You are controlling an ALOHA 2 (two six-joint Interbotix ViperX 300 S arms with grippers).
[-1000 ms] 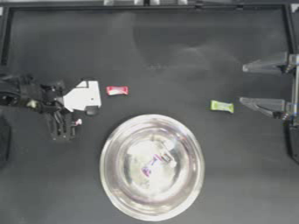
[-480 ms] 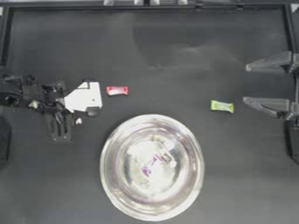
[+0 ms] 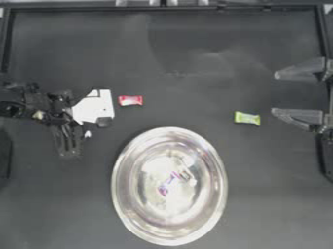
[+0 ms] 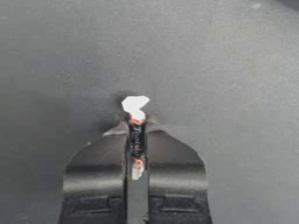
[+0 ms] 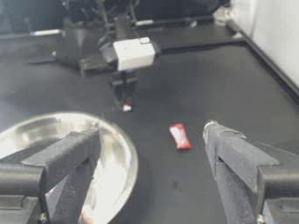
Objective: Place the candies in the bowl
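Note:
My left gripper (image 3: pixel 88 132) hangs low at the table's left side, left of the bowl (image 3: pixel 130 194). In the left wrist view it (image 4: pixel 137 127) is shut on a dark twist-wrapped candy (image 4: pixel 135 105), whose white end sticks out past the fingertips. A red candy (image 3: pixel 130 100) lies just right of the left wrist, and a green candy (image 3: pixel 247 118) lies toward the right. Inside the silver bowl I see a purple candy (image 3: pixel 168 185) and something pale beside it. My right gripper (image 3: pixel 286 93) stands open at the right edge, holding nothing.
The table's raised rim (image 3: pixel 162 7) runs along the far side. The right wrist view looks across the table at the left arm (image 5: pixel 133 53), the red candy (image 5: pixel 180 136) and the bowl's rim (image 5: pixel 125 148).
Hardly anything differs: the left gripper has crept slightly to the right with the dark candy still in it, and the right arm stays in place.

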